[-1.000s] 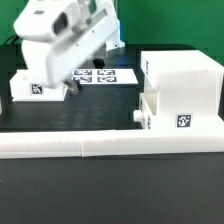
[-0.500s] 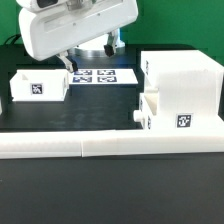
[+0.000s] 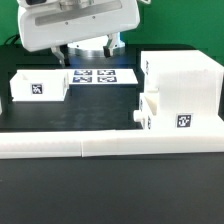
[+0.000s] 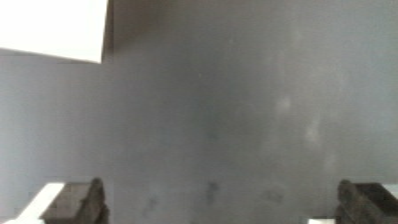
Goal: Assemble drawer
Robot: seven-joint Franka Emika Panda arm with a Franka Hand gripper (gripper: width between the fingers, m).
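Up high over the back of the black table [image 3: 60,115]: the Panda arm [image 3: 78,25], white and bulky, blocking the far side of the scene. From the wrist view, gripper [image 4: 222,205] with jaws wide apart, dark fingertips [image 4: 79,203] holding nothing. Under them only blurred grey, plus a white corner [image 4: 45,25] too soft to name.

Right beneath the arm, flat on the table: the marker board [image 3: 95,75]. Just beside it, to the exterior view's left: a loose shallow tray [image 3: 40,85], upright, open side up, tag on its near wall, its inside hard to see from this angle.

Over on the exterior view's right, well apart from that tray: the cube-shaped housing [image 3: 182,85], tag low on its front face. Jutting from the housing toward the exterior view's left: the second tray [image 3: 150,105], seemingly partly inside, round knob [image 3: 138,117] pointing outward.

Across the front, fencing everything in: the long low white border bar [image 3: 110,145], with the housing close behind it.
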